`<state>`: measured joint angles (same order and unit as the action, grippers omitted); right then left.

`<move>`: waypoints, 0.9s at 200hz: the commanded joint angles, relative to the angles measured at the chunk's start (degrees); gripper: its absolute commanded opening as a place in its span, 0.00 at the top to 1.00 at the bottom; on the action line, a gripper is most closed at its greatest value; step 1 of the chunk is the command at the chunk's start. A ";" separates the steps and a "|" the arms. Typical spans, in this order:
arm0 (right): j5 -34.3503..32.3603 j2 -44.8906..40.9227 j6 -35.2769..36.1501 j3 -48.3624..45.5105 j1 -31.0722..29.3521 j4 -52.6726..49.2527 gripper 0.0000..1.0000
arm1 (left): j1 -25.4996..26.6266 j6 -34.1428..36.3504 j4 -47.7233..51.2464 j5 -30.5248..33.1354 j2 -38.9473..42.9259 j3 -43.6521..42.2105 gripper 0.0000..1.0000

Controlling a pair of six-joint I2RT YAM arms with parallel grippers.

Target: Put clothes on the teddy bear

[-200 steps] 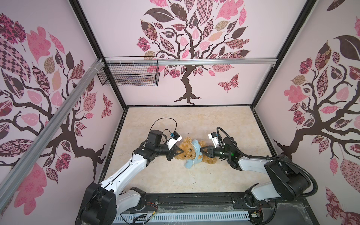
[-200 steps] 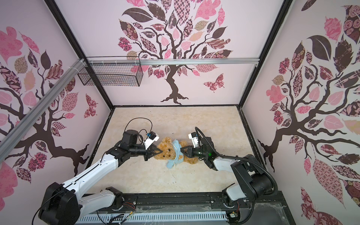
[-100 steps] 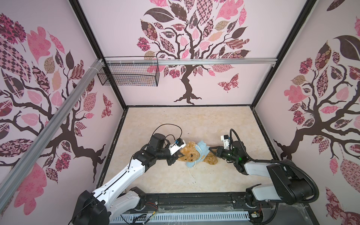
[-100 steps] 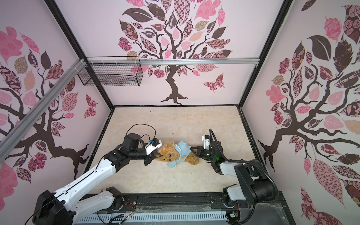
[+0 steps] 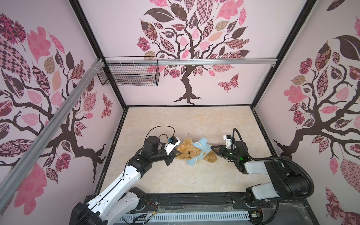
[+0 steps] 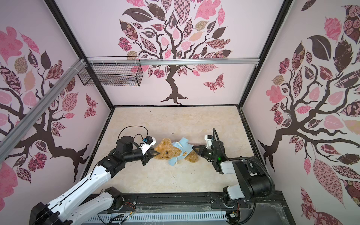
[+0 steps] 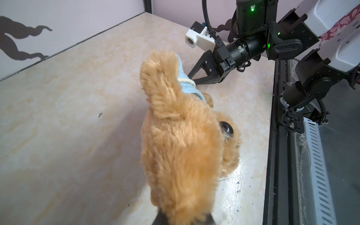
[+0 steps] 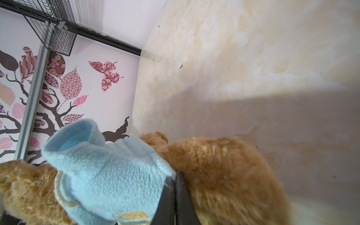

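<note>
Fleece shirt, light-blue, on teddy bear | left gripper clamps head fur | right gripper closed at hem, hold unclear | risk: hem slips, shirt rides up.

Soft, even light fills the pink tree-patterned enclosure in both top views, bright and without glare. The wide lens splays the walls and the black metal frame post outward toward the edges. In the right wrist view a broad, soft-edged shadow crosses the cream marbled floor, and the fluffy golden-brown teddy bear blurs close to the lens. The left wrist view catches a pale sheen on that floor.
</note>
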<state>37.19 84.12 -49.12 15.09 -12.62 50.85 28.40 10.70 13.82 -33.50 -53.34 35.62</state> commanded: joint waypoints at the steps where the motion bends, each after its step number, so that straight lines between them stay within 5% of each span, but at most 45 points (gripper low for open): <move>1: -0.30 2.96 1.04 2.95 2.04 2.04 0.99 | -0.58 -5.23 -3.01 -2.85 -0.33 -0.44 1.00; 36: 4.44 -1.73 5.94 6.61 -1.21 -6.54 0.84 | -0.83 -21.62 -10.82 -2.07 -3.69 -0.28 1.00; 65: -1.99 -13.42 12.93 5.16 -3.12 -17.85 0.70 | -2.50 -44.18 -11.43 3.23 -7.99 2.51 1.00; 87: -10.81 -22.60 20.86 4.15 -9.48 -25.84 0.63 | -5.52 -58.71 -5.54 -1.71 -13.80 7.77 1.00; 125: -12.34 -27.59 23.34 -4.43 -13.99 -12.92 0.65 | -10.07 -84.57 -20.24 -8.09 -15.81 3.62 1.00; 156: -19.96 -24.32 30.44 -5.17 -21.23 -9.90 0.63 | -10.91 -96.58 -27.01 -11.40 -17.84 2.58 1.00; 180: -22.85 -17.03 29.22 -6.63 -22.57 0.16 0.63 | -10.91 -103.50 -32.52 -12.21 -18.94 0.46 1.00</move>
<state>20.32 61.23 -22.39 8.80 -34.11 39.38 17.56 -79.77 -8.71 -42.02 -71.40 38.92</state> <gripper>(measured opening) 0.369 0.078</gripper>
